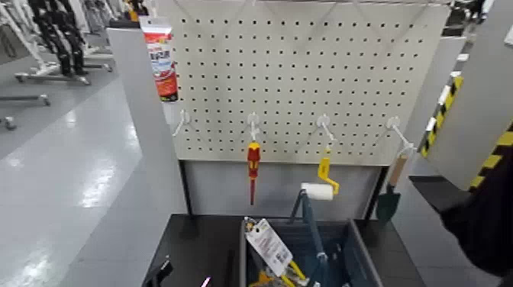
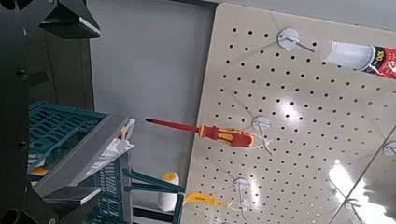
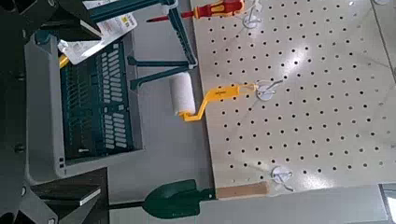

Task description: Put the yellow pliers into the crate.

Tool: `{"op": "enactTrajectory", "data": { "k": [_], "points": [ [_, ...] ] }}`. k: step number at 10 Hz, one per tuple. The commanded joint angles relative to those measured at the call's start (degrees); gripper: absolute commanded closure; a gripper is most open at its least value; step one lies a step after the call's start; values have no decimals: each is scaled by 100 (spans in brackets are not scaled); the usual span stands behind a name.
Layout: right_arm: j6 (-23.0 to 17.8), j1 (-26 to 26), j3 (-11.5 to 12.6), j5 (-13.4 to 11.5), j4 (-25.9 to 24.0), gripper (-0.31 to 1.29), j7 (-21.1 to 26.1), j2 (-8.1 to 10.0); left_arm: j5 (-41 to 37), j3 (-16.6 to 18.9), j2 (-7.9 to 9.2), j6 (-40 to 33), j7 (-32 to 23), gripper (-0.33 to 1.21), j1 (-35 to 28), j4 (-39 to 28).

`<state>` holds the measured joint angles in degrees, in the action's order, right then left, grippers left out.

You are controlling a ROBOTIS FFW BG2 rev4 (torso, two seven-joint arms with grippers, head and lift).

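At far left, print on the red-and-white tube [image 1: 162,65] cannot be made out. The left hand [image 2: 84,112] is seen near the crate, open and empty. The yellow-handled pliers on a white printed card [image 1: 270,248] lie inside the dark blue-grey plastic crate [image 1: 365,256], card tilted up by its rim, wording illegible. The right hand [image 3: 89,110], by the crate, is spread open. Placing seems done; clear withdrawal is probably called for next.

Backs onto a cream pegboard [image 1: 290,76] above a black table [image 1: 198,248]. Opens at left onto glossy grey floor [image 1: 69,175], streaked with reflected light. Runs at right to black-and-yellow hazard striping [image 1: 441,120].
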<state>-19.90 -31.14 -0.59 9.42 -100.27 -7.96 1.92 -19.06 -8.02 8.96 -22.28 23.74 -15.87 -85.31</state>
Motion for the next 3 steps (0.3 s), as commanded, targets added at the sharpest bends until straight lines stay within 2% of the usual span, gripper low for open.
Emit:
{"op": "enactTrajectory", "data": {
  "k": [1, 3],
  "points": [
    [-76, -15, -81, -143, -19, 15, 84, 45, 16, 72, -69, 57, 87, 12, 5, -3],
    [-49, -15, -81, -195, -36, 15, 128, 45, 52, 125, -105, 74, 149, 12, 5, -3]
  ]
}}
